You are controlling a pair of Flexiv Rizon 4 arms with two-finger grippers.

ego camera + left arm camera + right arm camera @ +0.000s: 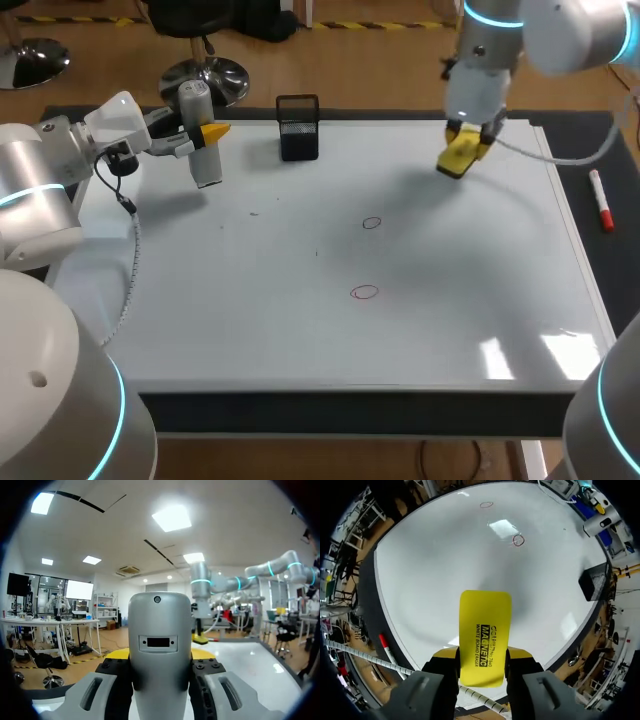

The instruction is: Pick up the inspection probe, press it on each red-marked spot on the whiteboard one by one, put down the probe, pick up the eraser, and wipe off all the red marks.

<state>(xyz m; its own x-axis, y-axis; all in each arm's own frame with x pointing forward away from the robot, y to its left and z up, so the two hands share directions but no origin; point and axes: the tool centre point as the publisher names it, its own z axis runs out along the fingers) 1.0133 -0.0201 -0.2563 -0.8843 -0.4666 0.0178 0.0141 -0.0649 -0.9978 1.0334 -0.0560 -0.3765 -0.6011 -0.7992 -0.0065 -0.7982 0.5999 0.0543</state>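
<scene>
Eraser (485,625), flat yellow rounded rectangle; right gripper (482,656) clamps it.

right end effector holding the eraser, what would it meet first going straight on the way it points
Probably bare whiteboard: the right end effector points its eraser down at it, short of the nearer red circle.

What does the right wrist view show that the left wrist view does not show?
Only the right wrist view: the nearer red circle and the farther red circle on the whiteboard, the red marker beside it, the black holder. Only the left wrist view: the right arm from outside, above the board. Both: the whiteboard, the grey probe held in the left pincer, and, it seems, the yellow eraser in the right pincer, only a small yellow patch in the left wrist view.
</scene>
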